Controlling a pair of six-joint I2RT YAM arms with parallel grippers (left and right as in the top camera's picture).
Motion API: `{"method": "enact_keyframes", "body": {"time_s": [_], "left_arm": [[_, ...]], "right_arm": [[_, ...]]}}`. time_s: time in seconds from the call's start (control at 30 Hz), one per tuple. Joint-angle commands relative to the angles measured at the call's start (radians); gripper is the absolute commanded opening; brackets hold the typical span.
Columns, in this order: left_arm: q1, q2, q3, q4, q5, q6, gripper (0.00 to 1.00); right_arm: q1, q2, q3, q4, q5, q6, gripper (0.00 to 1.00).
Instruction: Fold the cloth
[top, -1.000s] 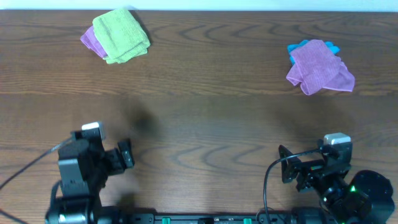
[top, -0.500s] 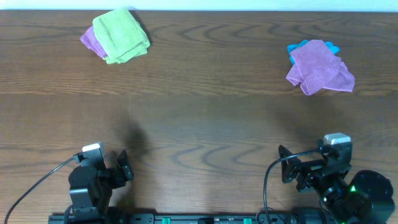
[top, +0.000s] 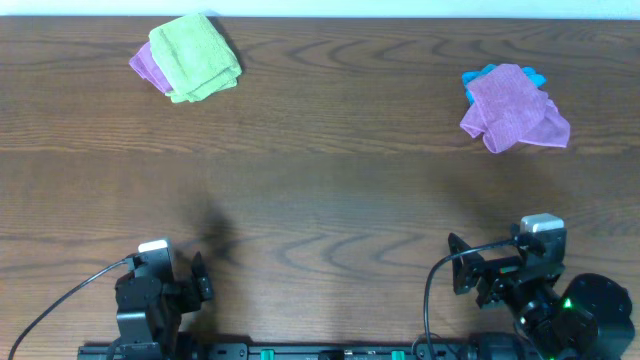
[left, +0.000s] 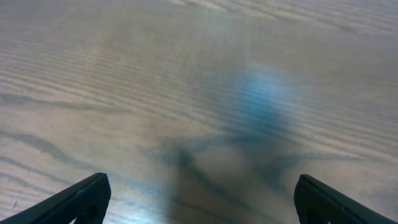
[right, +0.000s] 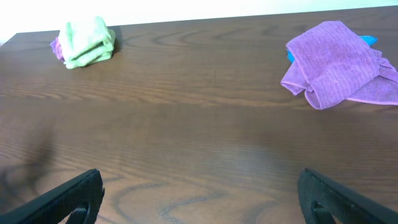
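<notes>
The cloth (top: 193, 56) is a lime-green towel lying folded into a thick bundle at the far left of the table, partly on top of a purple cloth (top: 145, 68). The right wrist view shows the cloth (right: 88, 40) small at its upper left. My left gripper (top: 197, 285) sits at the near left edge, far from the cloth. It is open over bare wood (left: 200, 199) with nothing between its fingers. My right gripper (top: 470, 275) rests at the near right edge, also open and empty (right: 200, 199).
A crumpled purple cloth (top: 512, 108) lies at the far right, over a bright blue cloth (top: 480, 78). The right wrist view shows the same purple cloth (right: 339, 62) and blue cloth (right: 368, 41). The dark wooden table (top: 330, 190) stretches between the two piles.
My left arm has drawn back toward the near table edge and settled lower. The right arm and all the cloths have stayed where they were.
</notes>
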Motion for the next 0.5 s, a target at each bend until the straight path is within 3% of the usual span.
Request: {"method": "enact_keyframes", "body": {"time_s": [0.0,0.47], "left_arm": [[-0.007,-0.028,-0.004,-0.026,-0.036,0.023,0.95],[-0.007,-0.048,-0.015,-0.114,-0.035,0.022,0.96]], "right_arm": [[-0.013,-0.001,-0.002,0.001,-0.002,0.012,0.99],[-0.013,-0.001,-0.002,0.001,-0.002,0.012,0.99]]}}
